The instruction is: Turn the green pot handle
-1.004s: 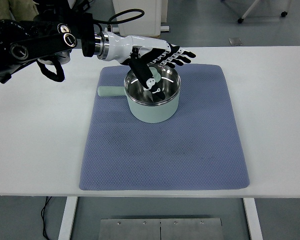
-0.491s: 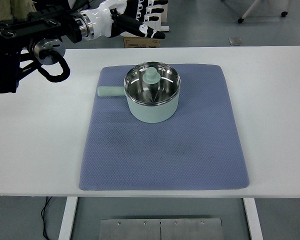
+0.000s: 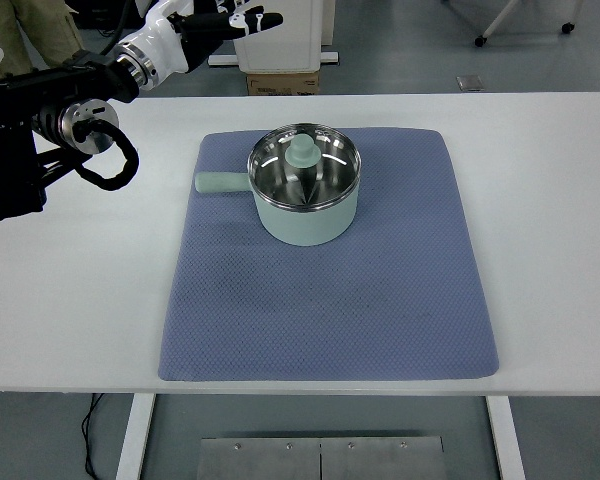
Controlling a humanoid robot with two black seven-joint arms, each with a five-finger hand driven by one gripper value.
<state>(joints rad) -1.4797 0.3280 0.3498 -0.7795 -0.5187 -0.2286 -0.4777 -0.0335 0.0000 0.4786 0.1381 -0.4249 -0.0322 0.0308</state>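
Note:
A pale green pot (image 3: 305, 212) stands on the upper part of a blue-grey mat (image 3: 326, 262). Its short green handle (image 3: 220, 183) points left. A glass lid with a green knob (image 3: 302, 151) covers it. My left arm (image 3: 55, 110) comes in from the upper left, and its white and black hand (image 3: 220, 20) is raised high at the top edge, well behind and left of the pot, fingers spread and holding nothing. The right arm is out of view.
The mat lies on a white table (image 3: 550, 200). A cardboard box (image 3: 282, 82) and a white cabinet stand on the floor behind the table. A person's beige trousers show at the top left.
My left hand has lifted off the pot's lid and drawn back up and to the left, away from the pot. The pot has not moved.

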